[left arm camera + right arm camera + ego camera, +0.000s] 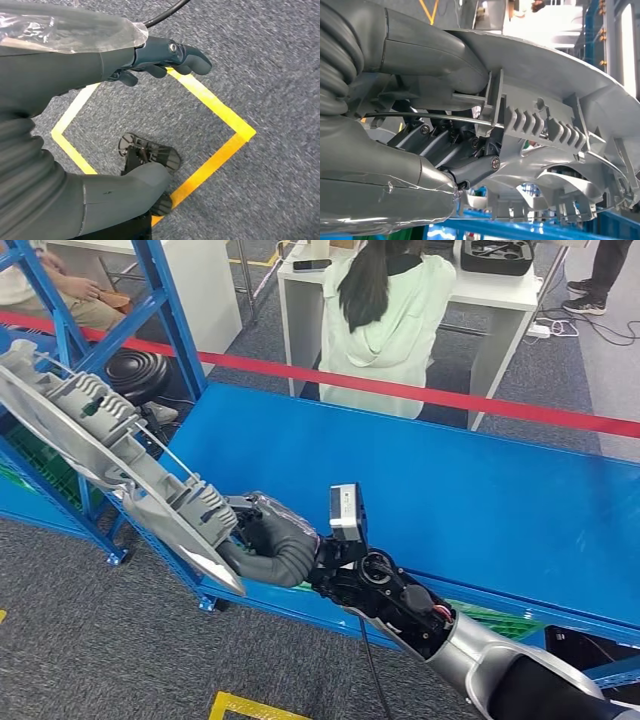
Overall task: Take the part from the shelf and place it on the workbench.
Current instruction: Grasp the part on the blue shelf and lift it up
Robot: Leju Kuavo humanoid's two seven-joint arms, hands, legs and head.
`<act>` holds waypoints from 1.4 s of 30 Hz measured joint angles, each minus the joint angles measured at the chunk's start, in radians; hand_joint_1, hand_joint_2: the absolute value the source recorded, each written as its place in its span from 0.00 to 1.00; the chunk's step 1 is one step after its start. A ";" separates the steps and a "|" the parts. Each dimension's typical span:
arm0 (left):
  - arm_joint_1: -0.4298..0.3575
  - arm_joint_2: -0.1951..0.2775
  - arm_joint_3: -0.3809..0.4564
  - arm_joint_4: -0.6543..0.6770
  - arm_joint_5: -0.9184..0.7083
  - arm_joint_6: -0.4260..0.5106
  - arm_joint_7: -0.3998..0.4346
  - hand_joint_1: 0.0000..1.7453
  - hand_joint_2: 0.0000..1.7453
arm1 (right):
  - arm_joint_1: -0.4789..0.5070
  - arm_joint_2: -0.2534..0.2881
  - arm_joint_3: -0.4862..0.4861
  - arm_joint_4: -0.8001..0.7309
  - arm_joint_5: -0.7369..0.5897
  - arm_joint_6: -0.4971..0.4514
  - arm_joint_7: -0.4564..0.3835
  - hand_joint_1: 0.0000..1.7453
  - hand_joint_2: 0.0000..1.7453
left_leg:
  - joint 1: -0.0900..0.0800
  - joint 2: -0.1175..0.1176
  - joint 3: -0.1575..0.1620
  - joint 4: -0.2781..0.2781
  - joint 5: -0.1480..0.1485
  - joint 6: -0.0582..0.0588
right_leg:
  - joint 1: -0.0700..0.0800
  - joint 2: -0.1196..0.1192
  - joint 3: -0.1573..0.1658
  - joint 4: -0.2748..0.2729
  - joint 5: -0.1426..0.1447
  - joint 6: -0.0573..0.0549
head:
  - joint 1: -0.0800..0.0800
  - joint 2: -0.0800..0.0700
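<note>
Right hand [270,545] clamped on near end of grey plastic part [98,440]; thumb over one face, fingers [471,167] curled under ribbed side. Part stretches away from hand, tilted, in air above carpet, beside blue shelf frame [173,330], off the blue table [453,490] w/ table edge just behind hand. Left hand [166,55] hanging over carpet w/ yellow tape square [215,107], holding nothing, fingers loosely apart. Person in pale hoodie [385,320] seated well beyond hand, past red tape [453,395].
</note>
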 joint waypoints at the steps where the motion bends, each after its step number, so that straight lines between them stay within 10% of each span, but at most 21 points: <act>1: 0.003 0.000 0.000 0.000 0.003 0.002 0.000 0.00 1.00 | 0.000 0.002 0.000 0.001 -0.006 0.007 0.000 1.00 1.00 | 0.001 0.000 0.001 -0.002 0.001 0.003 | 0.001 0.000 0.001 -0.001 0.000 0.003 | 0.000 0.000; 4: 0.009 -0.001 0.000 0.000 0.008 0.006 -0.002 0.00 1.00 | 0.000 0.007 0.001 0.000 -0.017 0.021 -0.001 1.00 1.00 | 0.011 0.001 0.012 -0.019 0.010 0.013 | 0.001 -0.003 -0.018 0.053 -0.040 0.012 | 0.004 0.000; 7: 0.012 -0.002 0.000 0.000 0.008 0.007 -0.003 0.00 1.00 | 0.003 0.007 0.003 0.000 -0.021 0.025 -0.004 1.00 1.00 | 0.014 -0.002 0.016 -0.023 0.011 0.017 | -0.003 -0.003 -0.105 0.258 -0.143 0.019 | 0.016 0.000; 9: 0.015 -0.002 0.000 0.001 0.008 0.007 -0.003 0.00 1.00 | 0.007 0.007 0.005 0.000 -0.021 0.025 -0.005 1.00 1.00 | 0.016 -0.008 0.016 -0.022 0.010 0.015 | -0.008 -0.003 -0.125 0.306 -0.150 0.023 | 0.020 0.000; 14: 0.016 -0.001 0.000 0.002 0.008 0.007 -0.003 0.00 1.00 | 0.006 0.009 0.008 0.000 -0.022 0.024 -0.005 1.00 1.00 | 0.022 -0.029 0.015 -0.005 -0.001 -0.016 | -0.012 0.012 0.025 0.026 -0.039 0.015 | 0.027 0.000; 19: 0.017 -0.001 0.000 0.003 0.008 0.007 -0.008 0.00 1.00 | 0.006 0.014 0.008 0.000 -0.024 0.034 -0.009 1.00 1.00 | 0.031 -0.024 -0.002 0.030 -0.026 -0.046 | -0.006 0.000 0.031 0.005 -0.030 -0.027 | 0.012 0.000; 22: 0.013 0.000 0.000 0.003 0.007 0.007 -0.010 0.00 1.00 | 0.008 0.018 0.008 0.000 -0.024 0.037 -0.013 1.00 1.00 | 0.030 -0.007 -0.098 0.232 -0.126 -0.052 | -0.003 -0.016 0.029 0.002 -0.026 -0.038 | -0.006 0.000; 24: 0.013 0.001 0.000 0.003 0.006 0.007 -0.010 0.00 1.00 | 0.012 0.019 0.008 0.000 -0.023 0.038 -0.013 1.00 1.00 | 0.030 -0.004 -0.131 0.300 -0.140 -0.053 | 0.000 -0.029 0.028 0.003 -0.027 -0.039 | -0.009 0.000; 30: 0.002 0.001 0.000 0.003 0.005 0.007 -0.009 0.00 1.00 | 0.016 0.026 0.007 -0.004 -0.023 0.046 -0.014 1.00 1.00 | 0.014 0.069 0.020 0.002 -0.015 -0.026 | 0.009 -0.080 0.028 0.011 -0.033 -0.022 | -0.009 0.000; 34: 0.004 0.001 0.000 0.004 0.007 0.007 -0.010 0.00 1.00 | 0.016 0.033 0.007 -0.008 -0.023 0.056 -0.015 1.00 1.00 | 0.017 0.023 0.016 -0.008 -0.003 -0.004 | 0.005 -0.082 0.021 0.039 -0.059 0.002 | -0.004 0.000; 38: 0.005 0.001 0.000 0.005 0.008 0.011 -0.012 0.00 1.00 | 0.022 0.035 0.002 -0.009 -0.023 0.057 -0.018 1.00 1.00 | 0.020 -0.018 0.015 -0.010 0.001 0.006 | 0.001 -0.016 -0.093 0.294 -0.179 0.014 | 0.014 0.000; 40: 0.006 0.000 0.000 0.005 0.009 0.015 -0.012 0.00 1.00 | 0.026 0.035 0.000 -0.008 -0.023 0.057 -0.018 1.00 1.00 | 0.020 -0.046 0.016 -0.008 0.000 0.006 | 0.001 -0.011 -0.106 0.313 -0.163 0.014 | 0.019 0.000; 42: 0.008 0.000 0.000 0.005 0.011 0.018 -0.012 0.00 1.00 | 0.026 0.035 -0.001 -0.008 -0.023 0.057 -0.018 1.00 1.00 | 0.021 -0.074 0.018 -0.006 -0.001 0.003 | 0.000 0.010 -0.051 0.185 -0.087 0.008 | 0.025 0.000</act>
